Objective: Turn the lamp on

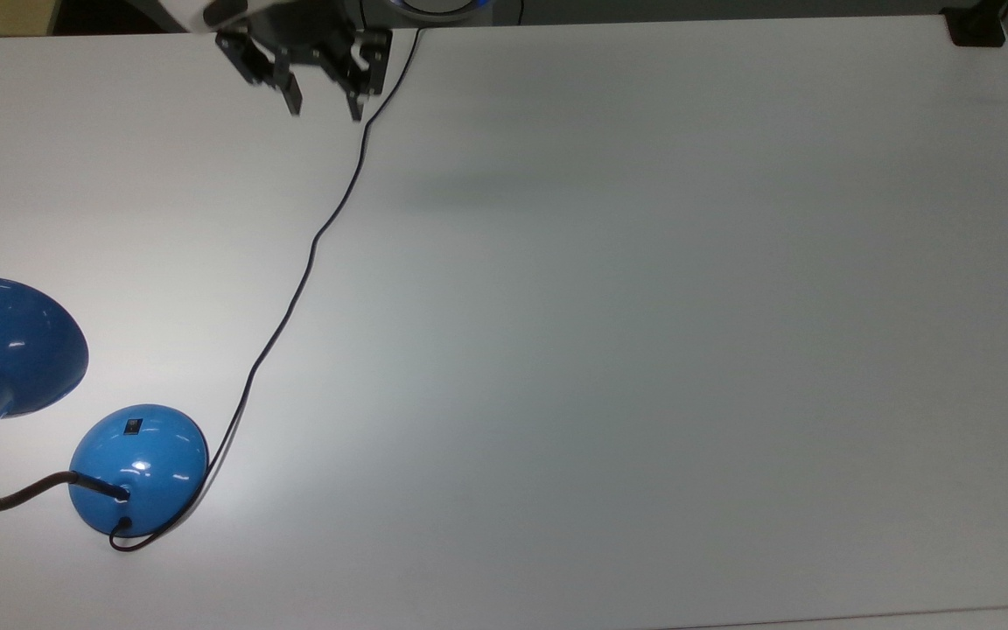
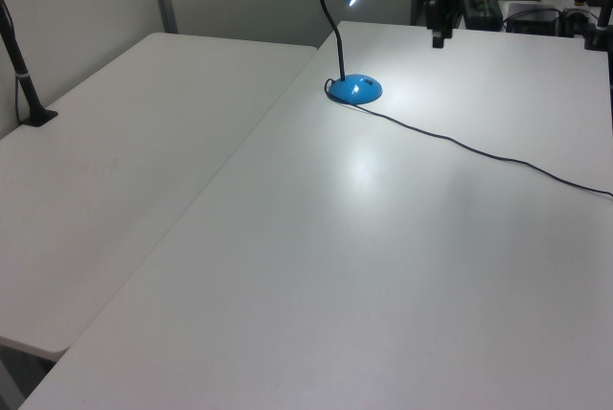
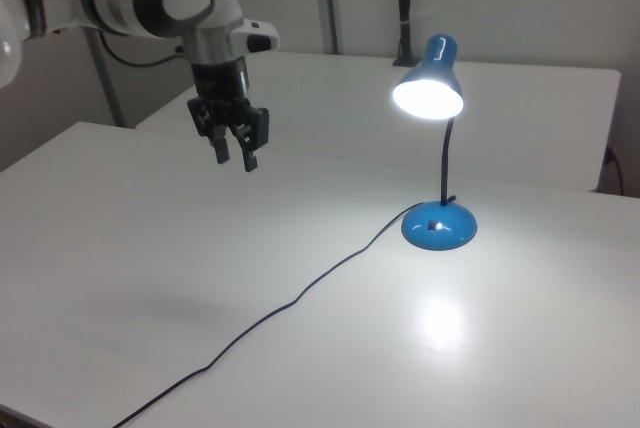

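Observation:
The blue lamp (image 3: 440,226) stands on the white table and its dome shade (image 3: 428,88) glows, casting a bright patch on the tabletop. In the top view its round base (image 1: 138,468) with the small black switch (image 1: 131,427) sits at the lower left, beside the shade (image 1: 5,350). The lamp (image 2: 354,89) stands at the far end of the table in the left view. My gripper (image 1: 324,103) hangs open and empty high above the table, far from the lamp, also seen in the right view (image 3: 233,157) and in the left view (image 2: 438,38).
The lamp's thin black cord (image 1: 303,271) runs across the white table (image 1: 644,350) from the base toward the top view's upper edge. A second white table (image 2: 115,142) adjoins on the left view's left, with a black post (image 2: 24,75) on it.

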Robot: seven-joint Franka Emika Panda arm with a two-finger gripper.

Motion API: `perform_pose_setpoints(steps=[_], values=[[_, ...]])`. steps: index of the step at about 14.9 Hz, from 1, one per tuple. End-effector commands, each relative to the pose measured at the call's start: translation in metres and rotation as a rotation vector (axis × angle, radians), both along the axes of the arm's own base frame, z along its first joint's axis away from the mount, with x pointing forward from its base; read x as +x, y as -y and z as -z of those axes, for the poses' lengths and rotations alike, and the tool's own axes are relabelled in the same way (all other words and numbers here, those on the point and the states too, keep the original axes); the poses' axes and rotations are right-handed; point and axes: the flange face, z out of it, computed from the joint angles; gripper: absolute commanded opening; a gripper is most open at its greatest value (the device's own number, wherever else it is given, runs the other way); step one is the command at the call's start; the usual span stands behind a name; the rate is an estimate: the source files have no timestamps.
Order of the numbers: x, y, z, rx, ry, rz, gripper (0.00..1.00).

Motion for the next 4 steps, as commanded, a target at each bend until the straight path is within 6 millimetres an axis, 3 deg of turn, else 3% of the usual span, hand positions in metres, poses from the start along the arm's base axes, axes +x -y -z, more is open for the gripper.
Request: perform_pose_setpoints(steps=[1,4], values=[[-0.03,-0.002,-0.013,0.009,-0.018,0.003,1.0],[-0.033,0.011,-0.02,0.014,0.001,0.02,1.0]])
